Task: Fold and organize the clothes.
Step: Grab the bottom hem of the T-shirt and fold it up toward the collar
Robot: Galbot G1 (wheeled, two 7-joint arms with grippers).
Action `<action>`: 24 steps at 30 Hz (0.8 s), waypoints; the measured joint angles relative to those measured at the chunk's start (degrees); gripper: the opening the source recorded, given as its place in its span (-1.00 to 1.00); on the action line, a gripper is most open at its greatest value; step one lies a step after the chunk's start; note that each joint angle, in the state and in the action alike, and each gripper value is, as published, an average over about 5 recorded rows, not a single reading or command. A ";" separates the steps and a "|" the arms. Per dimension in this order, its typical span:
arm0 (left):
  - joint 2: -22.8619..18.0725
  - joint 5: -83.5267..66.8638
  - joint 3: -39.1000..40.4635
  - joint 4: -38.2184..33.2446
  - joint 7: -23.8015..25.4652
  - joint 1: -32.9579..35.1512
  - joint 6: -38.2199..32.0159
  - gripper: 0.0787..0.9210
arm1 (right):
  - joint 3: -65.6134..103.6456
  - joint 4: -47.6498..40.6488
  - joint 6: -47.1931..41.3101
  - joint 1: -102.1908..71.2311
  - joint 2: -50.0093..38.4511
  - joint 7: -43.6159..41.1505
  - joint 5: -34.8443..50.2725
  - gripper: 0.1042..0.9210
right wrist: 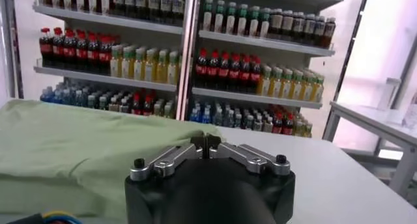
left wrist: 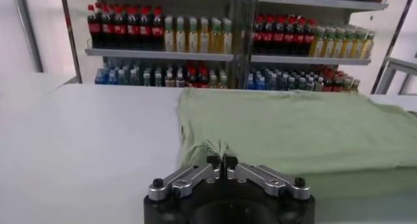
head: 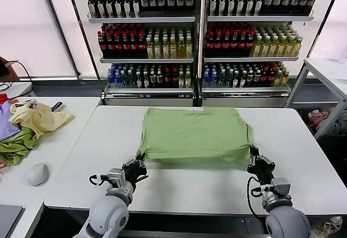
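behind the desk [head: 206,189] stand two tall shelves [head: 198,18] packed with rows of bottles, red-capped, yellow, green and dark ones, filling the back of the head view. the white desk takes up the middle of the scene, and a second desk [head: 70,140] adjoins it on the robot's left.

on the main desk lies the light green shirt [head: 198,135], spread flat toward the far edge, with its near edge folded under so it shows as a plain green rectangle; no print or buttons are visible from this side. its two near corners are lifted slightly off the surface and bunched.

on the side desk sits a heap of clothes [head: 27,127] in pale yellow, darker green and purple, well apart from the shirt, with a grey computer mouse [head: 38,174] nearer the robot.

the left end effector [head: 136,166] is at the shirt's near left corner, its fingers pressed together on a pinch of green fabric, as the left wrist view shows [left wrist: 221,161]. the right end effector [head: 259,165] is at the near right corner, likewise clamped tight on the fabric edge, seen close in the right wrist view [right wrist: 206,142].
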 measured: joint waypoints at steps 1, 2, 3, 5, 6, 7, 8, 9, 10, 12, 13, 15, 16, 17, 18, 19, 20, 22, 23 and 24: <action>0.00 0.18 0.25 0.61 0.01 -0.63 -0.02 -0.95 | -0.33 -0.76 0.04 0.74 0.01 -0.02 -0.21 -0.96; -0.03 0.40 0.53 1.26 0.04 -1.28 -0.04 -0.95 | -0.66 -1.51 0.09 1.43 0.04 -0.05 -0.43 -0.96; -0.07 0.63 0.82 1.91 0.06 -1.93 -0.08 -0.95 | -0.97 -2.24 0.16 2.10 0.08 -0.09 -0.67 -0.96; -0.19 1.17 1.39 3.17 0.12 -3.19 -0.17 -0.95 | -1.56 -3.62 0.36 3.30 0.22 -0.17 -1.18 -0.96; -0.25 1.48 1.68 3.80 0.17 -3.80 -0.22 -0.95 | -1.86 -4.30 0.49 3.87 0.32 -0.21 -1.48 -0.96; -0.32 1.81 1.94 4.41 0.20 -4.37 -0.26 -0.95 | -2.15 -4.96 0.62 4.42 0.41 -0.25 -1.81 -0.96; -0.38 2.18 2.21 5.02 0.22 -4.94 -0.29 -0.95 | -2.44 -5.58 0.76 4.93 0.51 -0.27 -2.15 -0.96; -0.45 2.59 2.47 5.65 0.25 -5.48 -0.32 -0.95 | -2.73 -6.18 0.88 5.40 0.61 -0.28 -2.50 -0.96; -0.51 3.00 2.71 6.24 0.29 -6.00 -0.33 -0.95 | -3.02 -6.76 0.99 5.87 0.70 -0.28 -2.86 -0.96; -0.64 3.92 3.20 7.48 0.32 -7.00 -0.34 -0.95 | -3.55 -7.83 1.13 6.72 0.84 -0.29 -3.56 -0.96; -0.71 4.38 3.42 8.07 0.34 -7.44 -0.34 -0.95 | -3.81 -8.34 1.15 7.14 0.92 -0.32 -3.92 -0.96; -0.84 5.34 3.82 9.28 0.34 -8.22 -0.34 -0.95 | -4.34 -9.28 1.09 7.91 1.08 -0.45 -4.67 -0.96; -0.91 5.81 3.98 9.85 0.33 -8.55 -0.33 -0.95 | -4.61 -9.72 1.00 8.24 1.18 -0.57 -5.08 -0.96; -0.99 6.26 4.13 10.40 0.31 -8.85 -0.31 -0.93 | -4.89 -10.15 0.88 8.50 1.30 -0.71 -5.53 -0.95; -1.08 6.68 4.26 10.91 0.30 -9.11 -0.29 -0.91 | -5.13 -10.52 0.73 8.69 1.41 -0.88 -6.01 -0.94; -1.18 7.04 4.38 11.35 0.30 -9.32 -0.28 -0.86 | -5.32 -10.82 0.57 8.81 1.53 -1.06 -6.49 -0.93; -1.27 7.35 4.49 11.73 0.31 -9.49 -0.29 -0.80 | -5.45 -11.05 0.42 8.86 1.65 -1.26 -6.99 -0.87; -1.44 7.77 4.67 12.25 0.38 -9.67 -0.38 -0.68 | -5.55 -11.25 0.21 8.81 1.89 -1.62 -7.83 -0.76; -1.51 7.93 4.74 12.40 0.41 -9.71 -0.46 -0.60 | -5.53 -11.25 0.15 8.70 2.01 -1.75 -8.17 -0.67; -1.56 8.05 4.78 12.51 0.44 -9.72 -0.58 -0.54 | -5.48 -11.19 0.14 8.53 2.11 -1.85 -8.43 -0.59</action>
